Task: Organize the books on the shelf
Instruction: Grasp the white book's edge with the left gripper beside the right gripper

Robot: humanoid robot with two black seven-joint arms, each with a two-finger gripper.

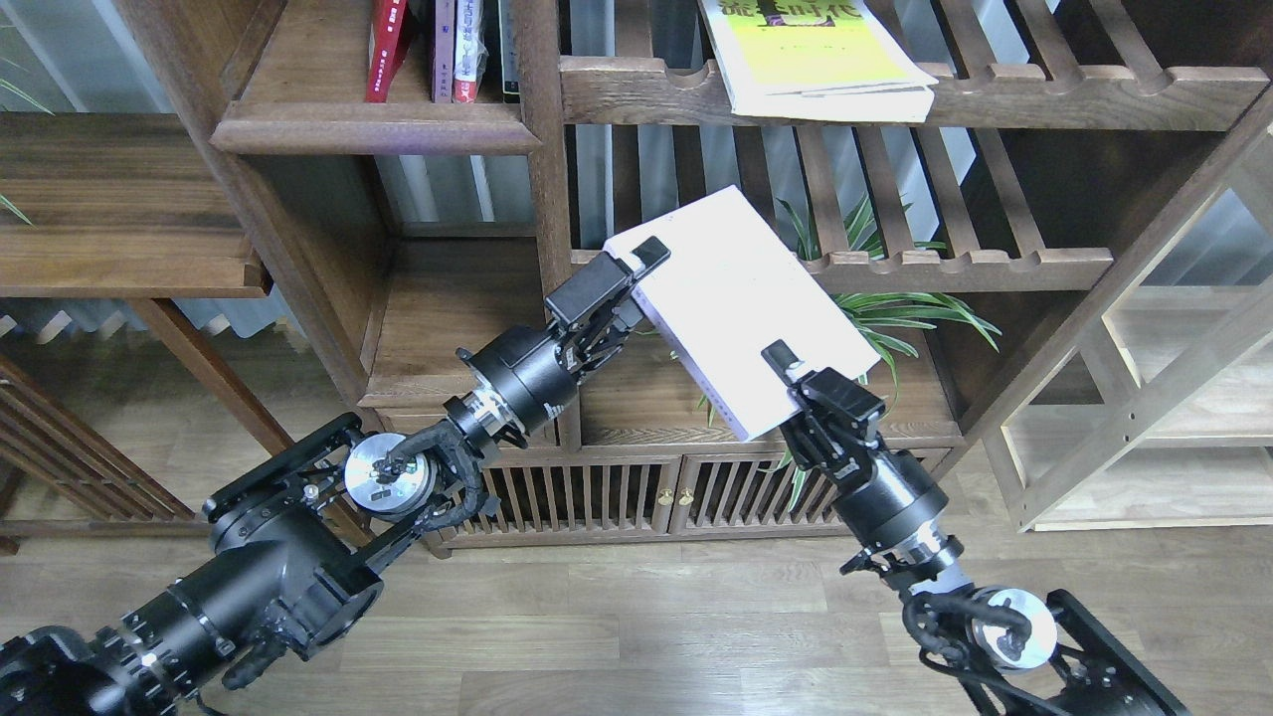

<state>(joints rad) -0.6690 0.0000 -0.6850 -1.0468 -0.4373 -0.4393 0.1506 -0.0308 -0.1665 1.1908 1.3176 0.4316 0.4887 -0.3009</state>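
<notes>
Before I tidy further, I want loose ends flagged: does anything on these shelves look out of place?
Yes. The yellow-green book lies flat on a slatted rack, its corner overhanging the front rail, while other books stand upright on the solid shelf to its left.

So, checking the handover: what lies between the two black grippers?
In the head view, only the thick white-lavender book spans from left gripper to right gripper.
</notes>
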